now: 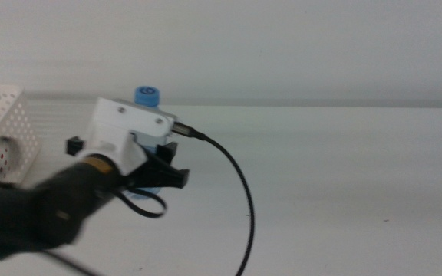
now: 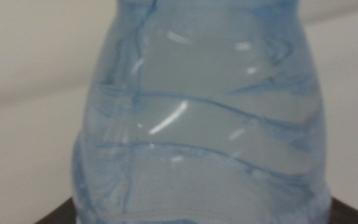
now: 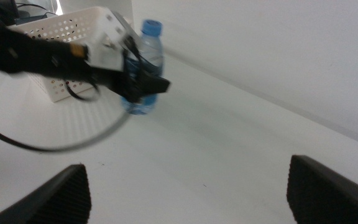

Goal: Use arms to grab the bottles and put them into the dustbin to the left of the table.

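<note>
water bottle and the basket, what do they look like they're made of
Water bottle: thin clear plastic with a blue tint, glossy; highlights run along its moulded wavy ribs, and the blue cap looks like opaque plastic. The left gripper is at its body. Basket: white plastic, probably rigid and matt, its walls pierced by rows of round holes.

Background, as I see it from my station:

- Wall (image 1: 282,46): plain off-white, unmarked, filling the upper third of the middle view. I note a soft grey shadow band where it meets the work surface.
- Lighting: even and diffuse, with no hard shadows that I can make out.
- Upper left corner of the right wrist view: dark clutter (image 3: 17,9) and a bright vertical strip. Too blurred for me to identify.
- Floor, windows: I cannot tell.
</note>
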Available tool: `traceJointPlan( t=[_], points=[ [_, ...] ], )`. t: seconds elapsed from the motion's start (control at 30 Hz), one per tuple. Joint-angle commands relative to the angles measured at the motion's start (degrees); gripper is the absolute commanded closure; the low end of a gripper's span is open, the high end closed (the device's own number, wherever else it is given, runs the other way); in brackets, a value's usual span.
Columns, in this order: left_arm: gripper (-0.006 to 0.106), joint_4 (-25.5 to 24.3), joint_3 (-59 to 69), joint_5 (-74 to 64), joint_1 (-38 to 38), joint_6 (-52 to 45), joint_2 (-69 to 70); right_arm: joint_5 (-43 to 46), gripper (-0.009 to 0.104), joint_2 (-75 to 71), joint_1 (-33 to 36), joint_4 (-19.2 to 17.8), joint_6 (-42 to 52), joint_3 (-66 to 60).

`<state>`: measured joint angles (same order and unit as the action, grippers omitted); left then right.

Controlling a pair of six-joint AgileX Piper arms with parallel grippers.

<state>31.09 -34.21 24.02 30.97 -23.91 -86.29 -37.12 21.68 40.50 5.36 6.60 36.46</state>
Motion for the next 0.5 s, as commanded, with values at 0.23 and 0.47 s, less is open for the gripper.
traceJointPlan(
  t=[0.23, 0.47],
  points=[
    [0.102, 4.81, -12.47, -59.08, -24.02, -14.76, 16.10, 0.63, 0.012, -0.14, 0.03, -0.29, 0.48, -0.41],
    [0.102, -3.83, -22.88, -71.29, -35.56, -9.98, 15.19, 0.63, 0.012, -0.14, 0.03, -0.18, 0.48, -0.41]
  ],
)
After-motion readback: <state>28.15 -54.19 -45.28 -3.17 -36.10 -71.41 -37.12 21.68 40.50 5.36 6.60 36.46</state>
